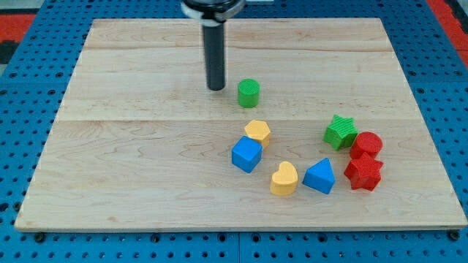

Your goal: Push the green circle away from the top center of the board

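Observation:
The green circle (248,93) is a small green cylinder standing on the wooden board (131,146), a little above the board's middle. My tip (216,88) rests on the board just to the view's left of the green circle, with a small gap between them. The dark rod rises straight up to the view's top edge.
Below the green circle lie a yellow hexagon (257,132), a blue cube (247,154), a yellow heart (284,179) and a blue triangle (319,176). At the right are a green star (340,131), a red cylinder (366,145) and a red star (363,174).

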`<state>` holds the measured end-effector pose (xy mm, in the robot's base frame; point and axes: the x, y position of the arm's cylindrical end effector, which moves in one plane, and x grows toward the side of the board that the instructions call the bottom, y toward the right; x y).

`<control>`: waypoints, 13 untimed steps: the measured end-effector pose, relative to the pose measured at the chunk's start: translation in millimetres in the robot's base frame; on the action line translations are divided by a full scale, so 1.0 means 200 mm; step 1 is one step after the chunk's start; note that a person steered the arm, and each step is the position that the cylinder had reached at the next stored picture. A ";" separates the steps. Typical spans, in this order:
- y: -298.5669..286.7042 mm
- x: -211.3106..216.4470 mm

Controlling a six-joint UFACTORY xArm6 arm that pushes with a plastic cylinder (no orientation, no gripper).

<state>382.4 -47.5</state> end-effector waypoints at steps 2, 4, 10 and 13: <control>0.26 0.18; 0.44 -0.09; 0.49 -0.55; 0.62 0.13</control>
<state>407.9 76.6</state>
